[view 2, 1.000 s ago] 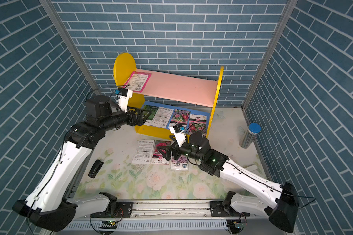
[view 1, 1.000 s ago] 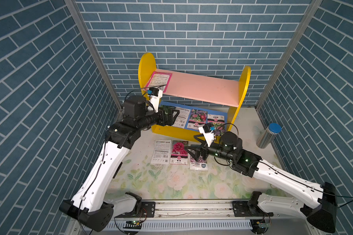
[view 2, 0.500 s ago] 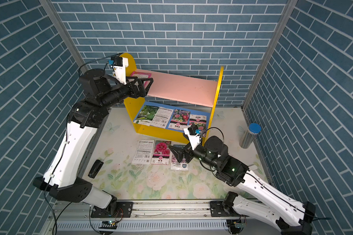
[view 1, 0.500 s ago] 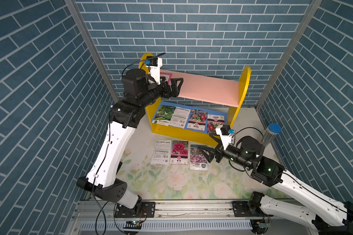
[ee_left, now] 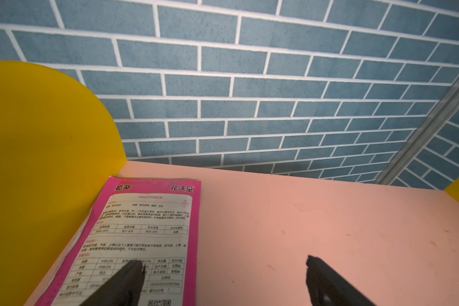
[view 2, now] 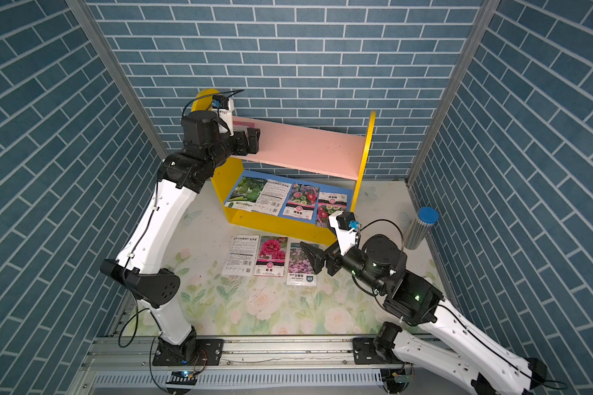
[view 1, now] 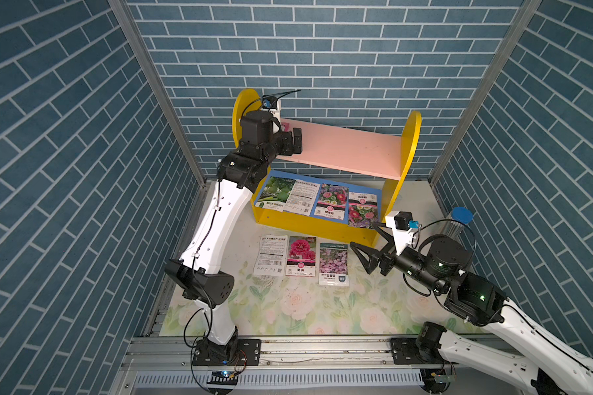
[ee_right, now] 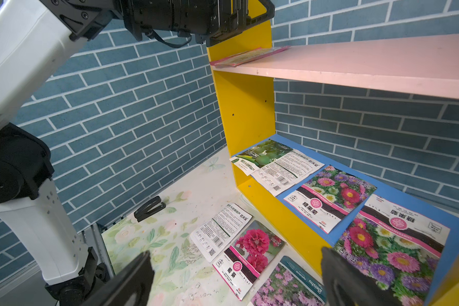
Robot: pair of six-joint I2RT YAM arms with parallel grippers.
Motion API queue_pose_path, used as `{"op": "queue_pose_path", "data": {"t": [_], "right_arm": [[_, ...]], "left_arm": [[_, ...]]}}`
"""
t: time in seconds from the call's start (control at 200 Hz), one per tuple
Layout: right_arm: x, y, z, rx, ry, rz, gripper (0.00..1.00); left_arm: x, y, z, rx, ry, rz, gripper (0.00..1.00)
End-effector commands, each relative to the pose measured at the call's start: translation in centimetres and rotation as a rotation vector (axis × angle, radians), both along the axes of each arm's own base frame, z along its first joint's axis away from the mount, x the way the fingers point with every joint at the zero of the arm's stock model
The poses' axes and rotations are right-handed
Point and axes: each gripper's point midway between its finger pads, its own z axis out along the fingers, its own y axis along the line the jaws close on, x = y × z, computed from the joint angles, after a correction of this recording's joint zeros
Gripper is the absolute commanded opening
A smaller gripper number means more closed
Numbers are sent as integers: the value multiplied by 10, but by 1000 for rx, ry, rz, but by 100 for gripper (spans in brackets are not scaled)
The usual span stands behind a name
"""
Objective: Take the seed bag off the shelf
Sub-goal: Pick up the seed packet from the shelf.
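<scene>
Twice saw a wide spread, nothing pinched: left gripper at pink board of shelf, one finger over seed bag, contact unclear; right gripper beside loose packets.

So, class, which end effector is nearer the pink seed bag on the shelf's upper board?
Left. The left end effector sits open just above the pink seed bag on the upper board. The right end effector is well above the table, in front of the shelf.

I count eight seed bags: one on the pink board, four on the blue board, three on the table. One shelf, one tube, one black clip.
</scene>
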Motion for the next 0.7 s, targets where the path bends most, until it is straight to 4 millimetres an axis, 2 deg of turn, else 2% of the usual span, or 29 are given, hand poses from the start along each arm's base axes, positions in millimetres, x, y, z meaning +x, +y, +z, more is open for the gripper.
{"op": "queue_pose_path", "data": {"t": [0.0, 0.25, 0.355, 0.53, 0.695], "right_arm": [[1, -7, 4, -14, -23, -25, 100], [1, -6, -4, -20, -10, -24, 100], [2, -5, -9, -21, -3, -24, 100], [3, -3, -16, -23, 9, -22, 100], [4, -2, -17, -25, 8, -27, 100]], "left_arm": [[7, 9, 3, 41, -16, 64, 100], [27, 20, -5, 86, -16, 144, 100], [35, 24, -15, 109, 9, 163, 100], [41, 25, -30, 133, 38, 172, 100], [43, 27, -36, 153, 50, 187, 100]]}}
